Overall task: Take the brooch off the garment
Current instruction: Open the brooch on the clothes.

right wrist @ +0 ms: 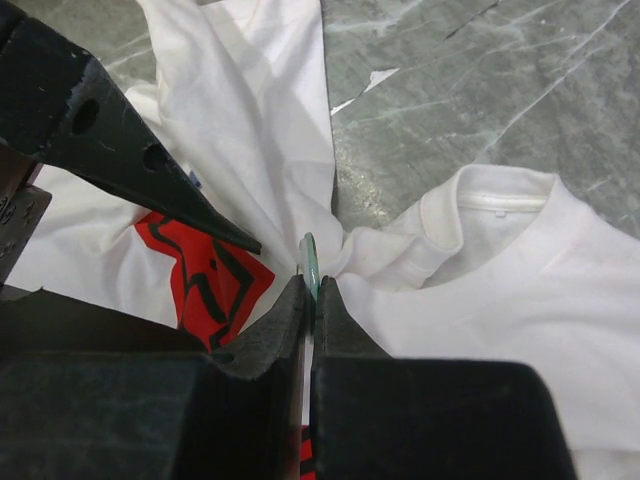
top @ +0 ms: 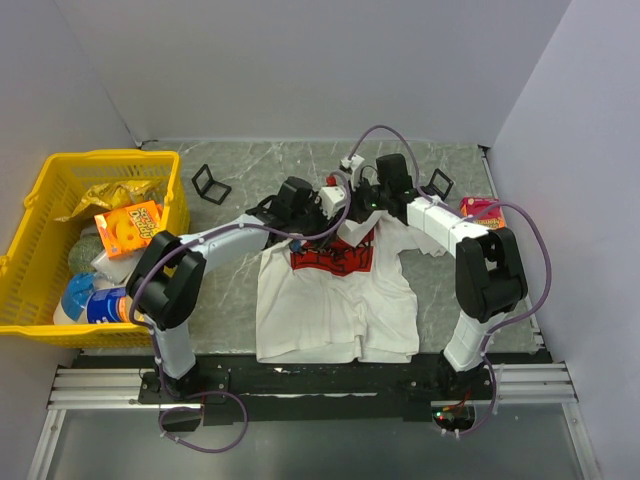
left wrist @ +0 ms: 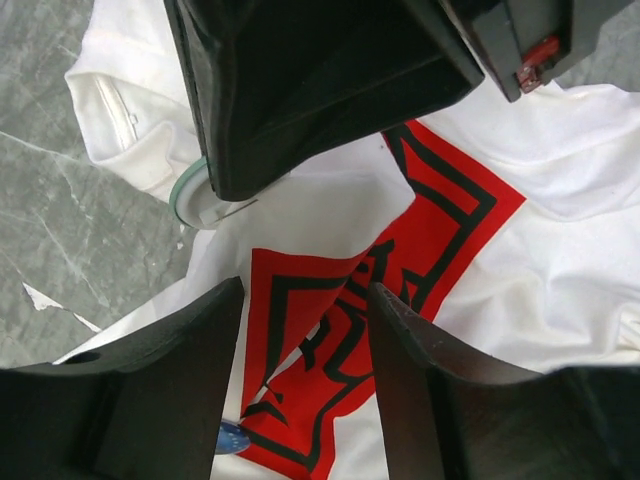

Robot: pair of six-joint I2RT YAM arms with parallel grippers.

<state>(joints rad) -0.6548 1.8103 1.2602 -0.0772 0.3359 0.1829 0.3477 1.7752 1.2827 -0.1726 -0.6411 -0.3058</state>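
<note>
Black fingers of the right end effector fill the bottom of the right wrist view. They are clenched on the brooch, a thin round disc with a pale green rim, seen edge-on. White fabric of the T-shirt gathers in folds against the disc, just beside the ribbed collar. Whether the pin is free of the cloth cannot be told. From the left wrist view, the left end effector hangs released, its two fingers apart with nothing between them, above the creased red print. The other arm's fingers hold the disc just beyond them. Seen from above, the shirt lies on the grey marbled tabletop, hem toward the arm bases and chest drawn up where the two arms meet. A yellow basket of packets stands well apart at the left.
</note>
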